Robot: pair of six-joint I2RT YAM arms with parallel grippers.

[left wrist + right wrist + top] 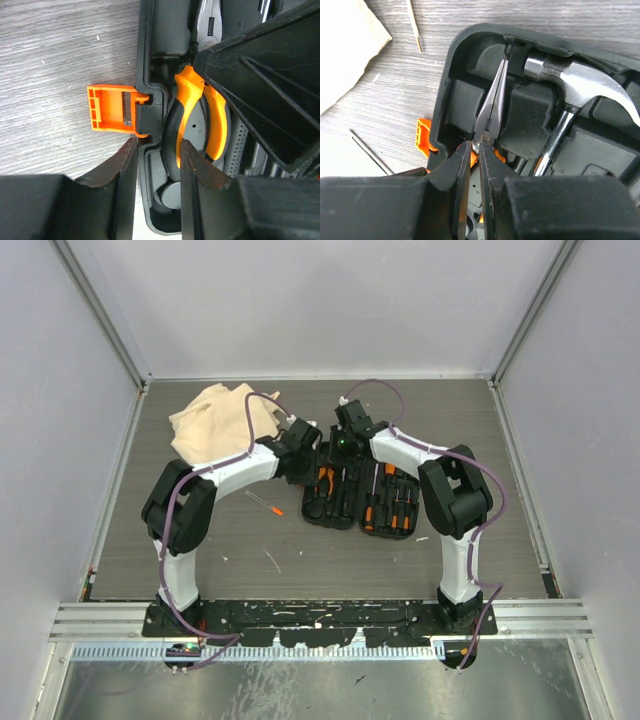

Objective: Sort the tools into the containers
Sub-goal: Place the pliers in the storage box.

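Inside the left half of the open case, the pliers [492, 100] are lying with their long nose pointing to the far side and their orange handles toward the near side. The right gripper [475, 147] is pinching them just at the hinge, its jaws standing narrow with the metal between them. Just right of the nose, the hammer [580, 82] is resting in its own slot.

The case [447, 75] is sitting in the middle of the table [230, 550]. The left gripper [158, 145] is straddling the case's left wall, one finger outside and one inside against a pliers handle, just near of the orange latch [107, 107]. I cannot tell whether those jaws are actually clamping the wall.

My guess is the pliers are being taken out of their moulded slot. Doing that well means keeping the nose lined up with its groove, lifting straight up, and not letting go before the handles are clear. The left gripper should be steadying the wall without catching the latch.

Left of the case, a screwdriver [266, 505] is lying loose on the table, and the cloth bag [220, 420] is slumping at the far left.
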